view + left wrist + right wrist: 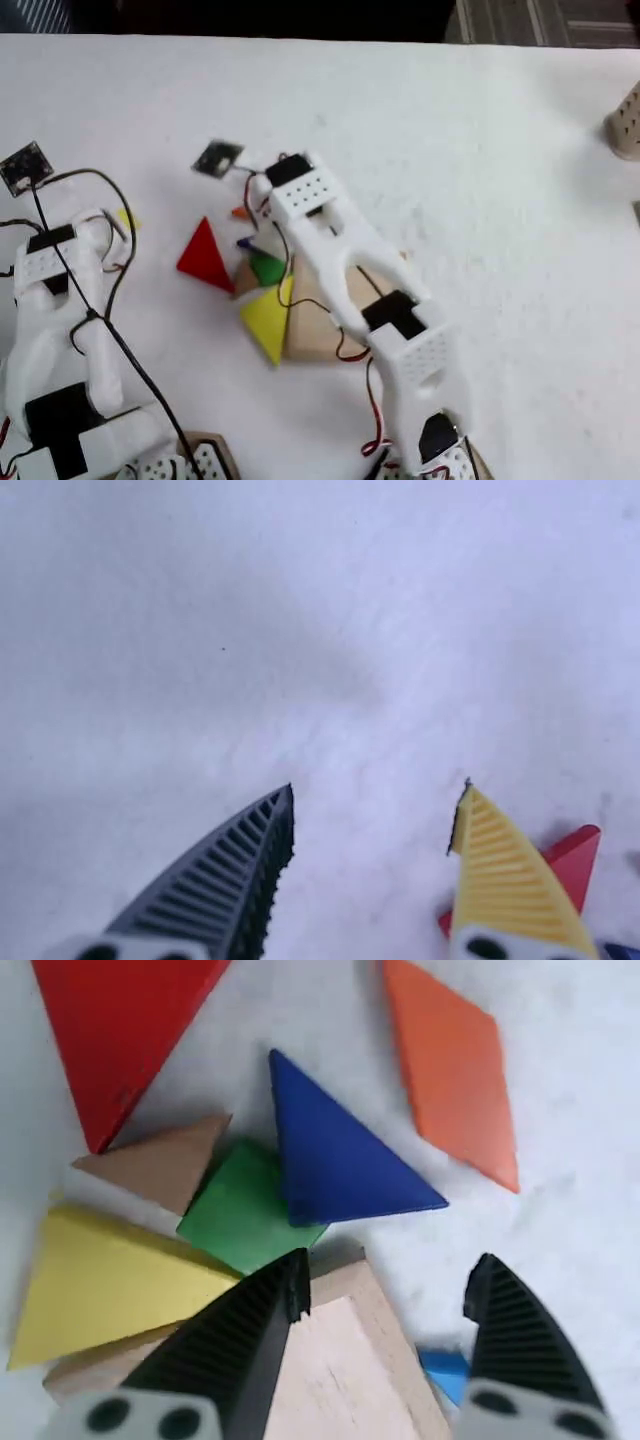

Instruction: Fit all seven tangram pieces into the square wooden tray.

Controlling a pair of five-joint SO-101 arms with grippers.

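While your right gripper [390, 1265] hangs with its jaws spread wide and empty over a corner of the square wooden tray [340, 1360], which lies toward the table's near edge, its arm stretches forward above it. Its wrist view lays out a blue triangle [335, 1155] touching a green square [240, 1210]. Your left gripper [375, 790], likewise spread and empty, sits near the left edge, a red triangle [575, 855] just beyond.

Bare table [300, 630] is left open ahead of the left pincer [375, 798]; a red triangle [578, 852] is set just beside it. Ahead of the right pincer [388, 1275], passage is blocked by a blue triangle [335, 1160] and green piece [245, 1215], with the tray [340, 1360] corner beneath.
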